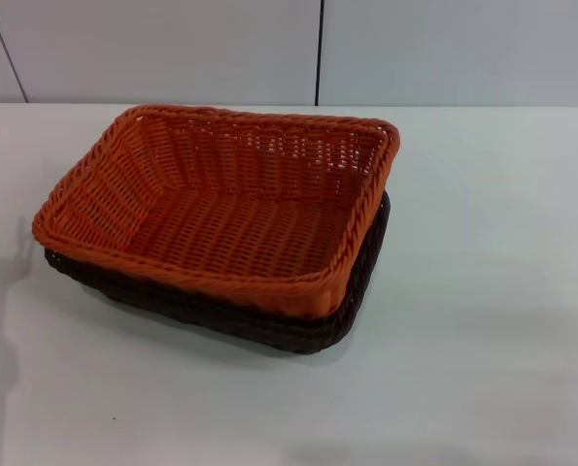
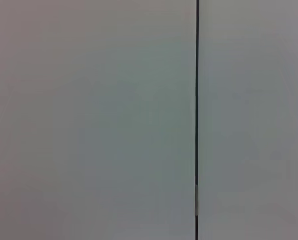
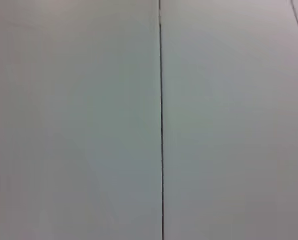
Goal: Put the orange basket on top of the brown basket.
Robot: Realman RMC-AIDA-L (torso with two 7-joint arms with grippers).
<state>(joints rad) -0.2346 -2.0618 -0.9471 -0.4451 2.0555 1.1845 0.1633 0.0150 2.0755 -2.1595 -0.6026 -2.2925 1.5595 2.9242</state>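
Already the orange basket (image 1: 221,209) sat nested in the brown basket (image 1: 298,325), whose dark rim showed along the near edge and right side. Both rested a little left of centre on the white table (image 1: 483,291). Neither claw was in sight from any view; both wrist cameras faced only pale wall panels (image 2: 88,120).

No readable text, no labels, no brand marks, no numbers, no signs on any surface in the head view or either wrist view
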